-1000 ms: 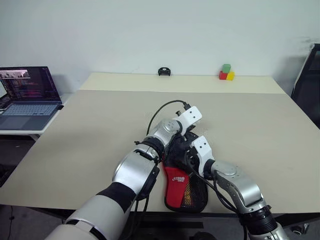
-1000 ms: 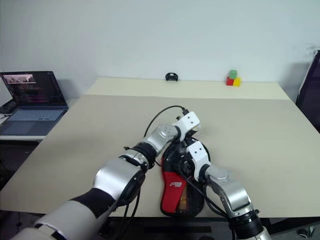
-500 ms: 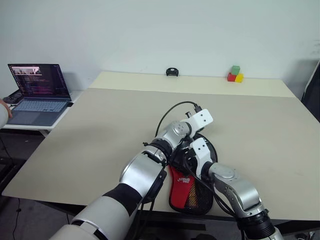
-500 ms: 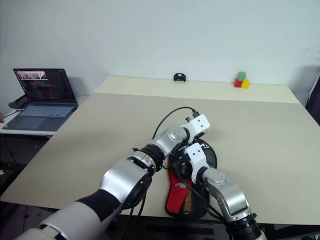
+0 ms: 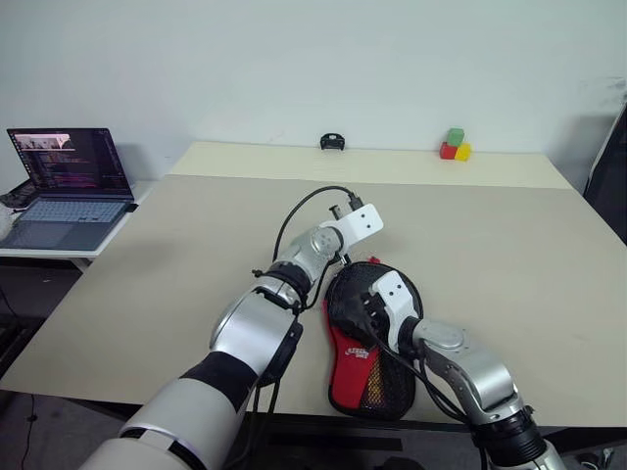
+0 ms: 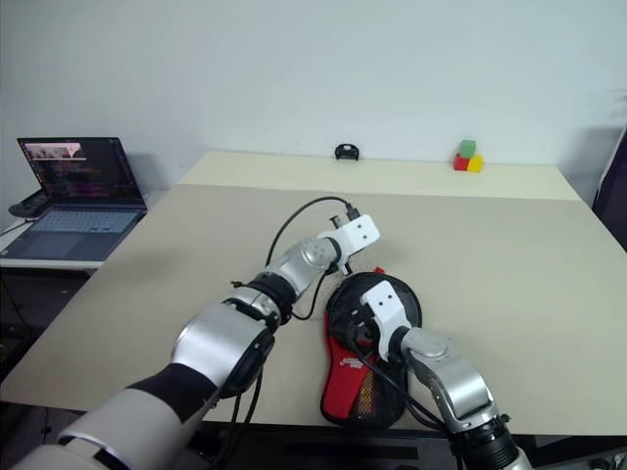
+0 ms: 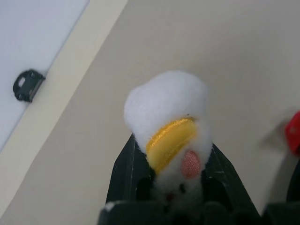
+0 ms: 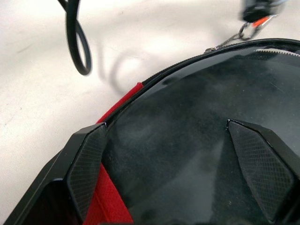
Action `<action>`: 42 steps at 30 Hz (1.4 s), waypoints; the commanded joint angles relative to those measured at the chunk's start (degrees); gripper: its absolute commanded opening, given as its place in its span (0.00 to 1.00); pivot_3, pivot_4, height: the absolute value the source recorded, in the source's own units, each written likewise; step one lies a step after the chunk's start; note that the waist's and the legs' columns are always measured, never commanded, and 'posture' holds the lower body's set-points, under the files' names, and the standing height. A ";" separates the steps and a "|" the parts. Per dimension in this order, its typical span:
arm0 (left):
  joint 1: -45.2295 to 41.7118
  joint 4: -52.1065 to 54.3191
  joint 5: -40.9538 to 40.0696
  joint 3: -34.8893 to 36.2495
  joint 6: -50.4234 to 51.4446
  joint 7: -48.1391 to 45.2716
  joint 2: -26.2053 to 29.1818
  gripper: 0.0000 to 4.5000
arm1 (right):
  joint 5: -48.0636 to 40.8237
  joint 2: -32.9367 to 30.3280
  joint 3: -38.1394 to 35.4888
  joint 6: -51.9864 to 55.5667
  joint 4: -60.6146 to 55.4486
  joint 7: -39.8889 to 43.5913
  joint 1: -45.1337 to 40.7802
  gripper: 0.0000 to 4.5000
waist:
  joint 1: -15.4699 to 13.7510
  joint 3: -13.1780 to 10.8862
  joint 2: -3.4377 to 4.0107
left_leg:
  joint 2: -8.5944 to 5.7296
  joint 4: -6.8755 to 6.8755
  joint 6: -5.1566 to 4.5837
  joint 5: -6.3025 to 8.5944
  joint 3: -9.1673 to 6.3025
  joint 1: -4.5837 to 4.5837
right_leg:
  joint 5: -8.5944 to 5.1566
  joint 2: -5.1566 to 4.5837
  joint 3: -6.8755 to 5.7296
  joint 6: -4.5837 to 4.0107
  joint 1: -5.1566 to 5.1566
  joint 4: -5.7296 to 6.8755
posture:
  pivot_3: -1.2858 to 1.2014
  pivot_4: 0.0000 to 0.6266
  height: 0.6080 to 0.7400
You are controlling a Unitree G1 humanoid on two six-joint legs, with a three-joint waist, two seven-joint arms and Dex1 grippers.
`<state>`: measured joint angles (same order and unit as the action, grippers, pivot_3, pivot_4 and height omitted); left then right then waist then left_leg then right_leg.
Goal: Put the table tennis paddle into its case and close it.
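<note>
The case (image 5: 367, 343) lies at the bench's (image 5: 176, 255) near edge, round end toward 12 o'clock, directly under the right hand (image 8: 178, 164), whose fingers (image 8: 86, 164) stand wide apart over the black paddle face (image 8: 187, 154) inside. At 11 o'clock from the case, the left hand (image 7: 168, 187) is clamped on the white charm (image 7: 166, 122). The case is black and red with mesh panel, white logo and zipper rim.

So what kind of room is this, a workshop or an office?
Probably a lab or office test space: a large bare table, an open laptop showing code on a side desk, and stacked coloured blocks against a plain wall.
</note>
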<state>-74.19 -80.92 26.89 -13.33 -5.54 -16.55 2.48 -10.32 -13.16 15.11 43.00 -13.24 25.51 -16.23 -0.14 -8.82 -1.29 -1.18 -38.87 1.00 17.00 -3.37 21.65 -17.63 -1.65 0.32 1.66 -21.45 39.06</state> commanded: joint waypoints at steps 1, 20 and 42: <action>0.10 1.47 0.97 -0.67 0.96 1.96 0.54 0.12 | 0.81 -1.95 0.13 5.15 5.31 -0.71 3.48 1.00 | 0.00 0.00 0.00 | -0.01 0.00 0.00 0.00 0.00 0.00 | 0.00 -0.01 0.00 0.00 0.00 0.00 | 0.52 0.24 1.00; -7.08 1.48 -0.28 3.27 1.95 11.75 -1.99 0.12 | 0.26 -1.68 -0.27 9.69 -3.37 -5.19 9.40 1.00 | 0.01 -0.01 -0.03 | -0.11 0.00 0.00 -0.01 -0.09 0.09 | -0.05 -0.33 -0.13 0.11 -0.02 0.00 | 0.52 0.24 1.00; -0.47 1.39 -1.61 3.80 5.41 -1.76 -6.49 0.68 | -0.06 -0.95 -0.28 10.61 -4.57 -6.08 10.73 1.00 | 0.29 0.02 -0.02 | -0.15 0.01 0.00 -0.01 -0.24 0.09 | -0.10 -0.35 -0.56 0.16 0.05 -0.01 | 0.52 0.24 1.00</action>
<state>-73.98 -81.26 25.83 -9.69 -0.17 -18.06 -3.87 -10.30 -13.39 13.59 48.00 -23.97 19.68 -8.25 0.15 -8.80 -1.31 -1.33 -38.86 1.00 16.99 -3.62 21.73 -17.73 -2.00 -0.24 1.82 -21.39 39.04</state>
